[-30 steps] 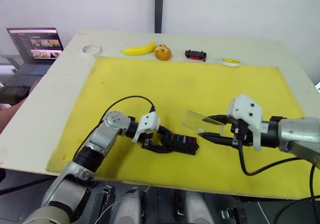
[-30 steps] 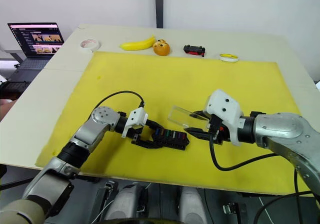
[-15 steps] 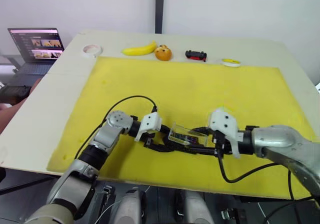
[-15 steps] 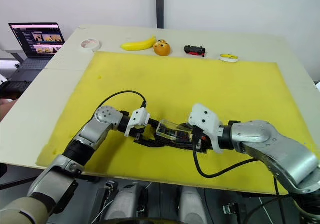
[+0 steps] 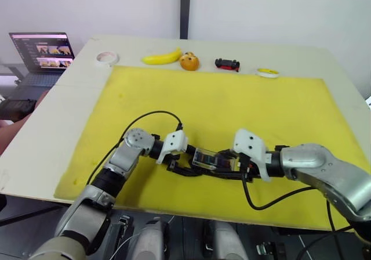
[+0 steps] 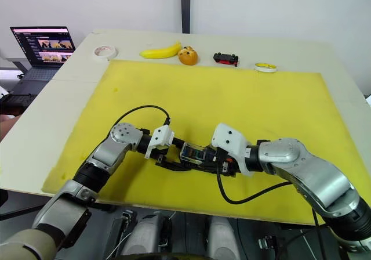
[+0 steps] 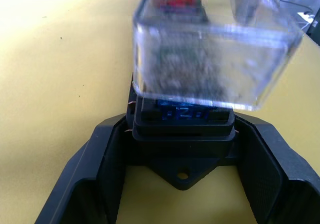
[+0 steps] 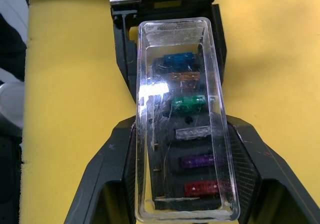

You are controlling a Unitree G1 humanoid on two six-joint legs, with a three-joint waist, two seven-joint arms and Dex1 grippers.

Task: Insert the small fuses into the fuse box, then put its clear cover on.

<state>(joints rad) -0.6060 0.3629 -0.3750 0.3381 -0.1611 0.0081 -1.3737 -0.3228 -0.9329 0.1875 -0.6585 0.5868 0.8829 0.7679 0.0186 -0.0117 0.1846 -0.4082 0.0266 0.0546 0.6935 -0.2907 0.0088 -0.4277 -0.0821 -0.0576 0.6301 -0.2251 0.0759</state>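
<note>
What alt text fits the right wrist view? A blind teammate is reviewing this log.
The right gripper holds the clear cover above the black fuse box, with blue, amber, green, grey, purple and red fuses visible through it. The left gripper clasps the box's far end on the yellow mat.

The clear cover (image 8: 182, 119) is over most of the fuse box (image 7: 182, 129), with the small fuses (image 8: 189, 104) visible beneath
</note>
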